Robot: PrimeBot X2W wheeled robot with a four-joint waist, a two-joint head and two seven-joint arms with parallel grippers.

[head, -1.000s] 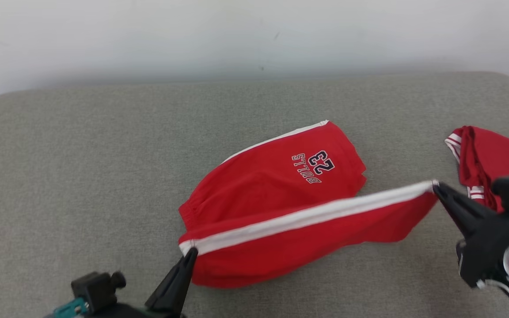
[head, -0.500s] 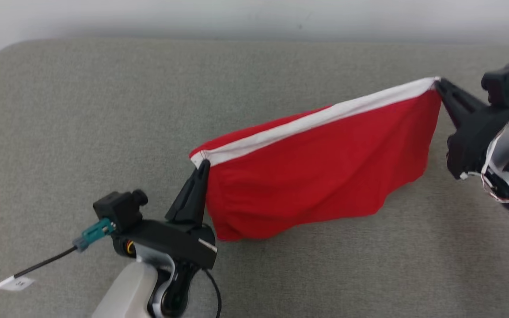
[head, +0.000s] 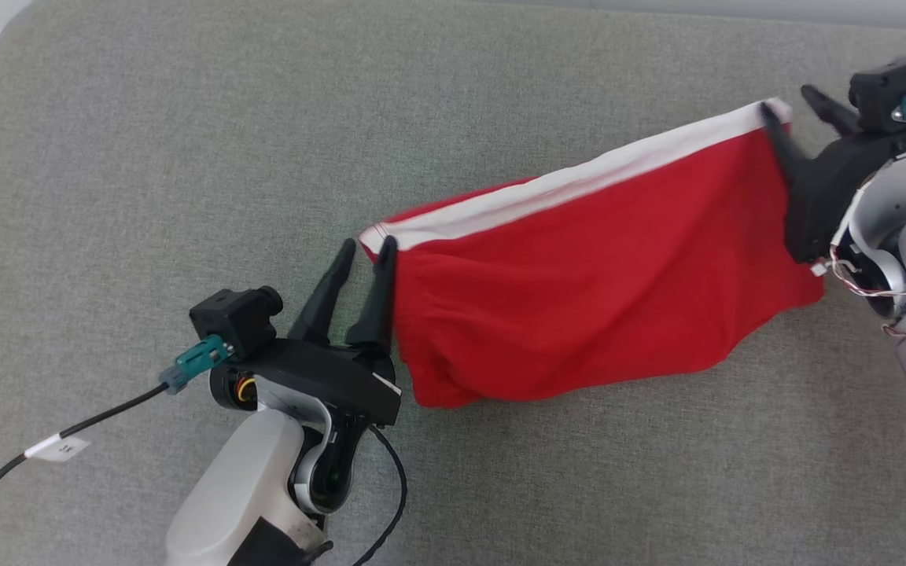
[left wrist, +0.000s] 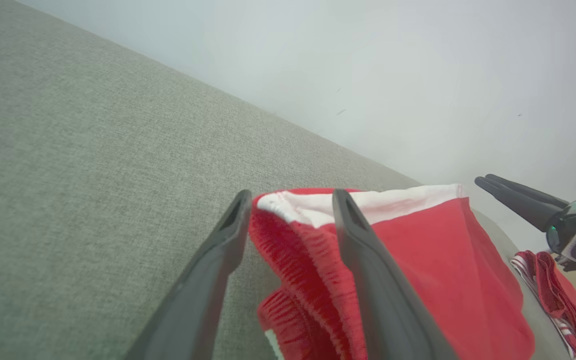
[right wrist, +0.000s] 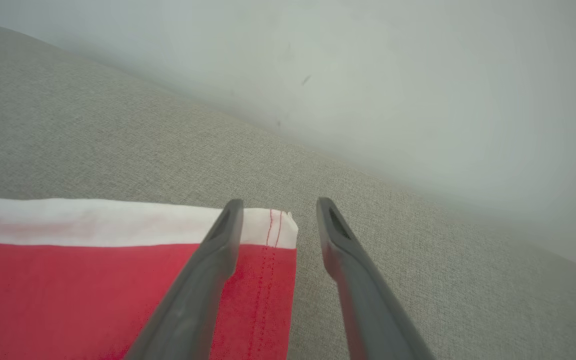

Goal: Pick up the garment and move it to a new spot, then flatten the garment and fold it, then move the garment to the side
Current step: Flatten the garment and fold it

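Grey upholstered surface (head: 185, 118); the red garment (head: 594, 291) lies flat across its middle.
Its white-striped edge runs straight between the left pincer (head: 362, 263) and the right pincer (head: 787, 102), each spread at a corner and pinching nothing, probably so the fold lies smooth.

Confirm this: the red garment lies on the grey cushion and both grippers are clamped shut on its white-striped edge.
Wrong in one respect: neither is clamped shut. The red garment does lie on the grey cushion, but the left gripper and right gripper stand open at the ends of its white-striped edge, fingers parted, as both wrist views show.
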